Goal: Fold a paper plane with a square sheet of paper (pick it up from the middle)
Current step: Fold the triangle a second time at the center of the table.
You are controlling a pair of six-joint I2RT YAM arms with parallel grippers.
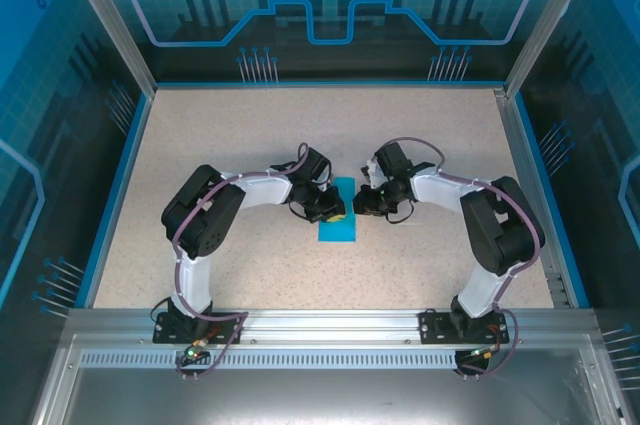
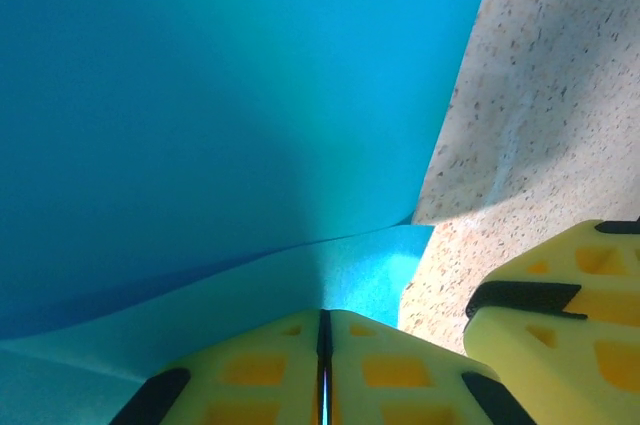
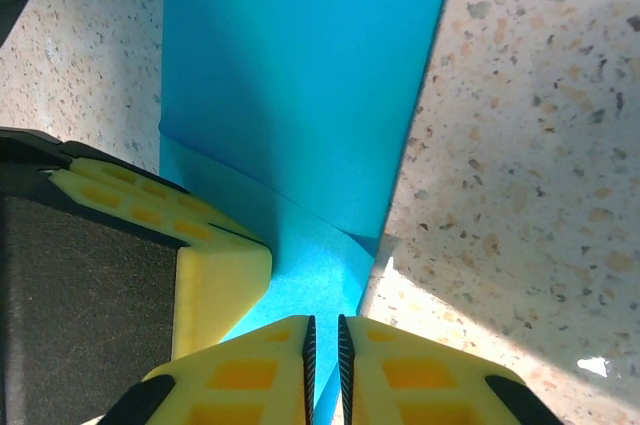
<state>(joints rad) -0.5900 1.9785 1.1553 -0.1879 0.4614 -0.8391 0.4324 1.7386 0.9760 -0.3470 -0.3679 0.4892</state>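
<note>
Creasing stage: entry for one square sheet of paper (image 1: 337, 230), cyan-blue, matte, lying mid-table (image 1: 250, 145) between the two arms, part-folded and not yet a dart.

Sheet: an upper flap (image 3: 300, 75) lies over a lighter lower layer (image 3: 310, 265). The flap's edge runs as a slanted line across the right wrist view with a strip of shadow under it, so it is judged not fully flat.

Left gripper (image 2: 323, 317): clenched, pads meeting along a thin seam, tips set at the lower layer just short of the flap's edge. Whether paper is nipped in the seam cannot be told.

Right gripper (image 3: 323, 323): drawn almost closed, with a narrow slit left between ribbed pads. Its tips sit at the sheet's side just below where the flap's edge ends, beside the left gripper's yellow finger. Blue shows through the slit; whether it is held or merely beneath cannot be told.

Handling note (judgement): the step in hand looks like setting a fold. Anchor the lower layer with one closed tip and draw the other along the flap's edge, low and slow, so the thin paper neither skids on the speckled top nor buckles. Line up the edges before pressing, because a skewed crease carries into every later fold. Mind the tips, which sit close enough to knock
</note>
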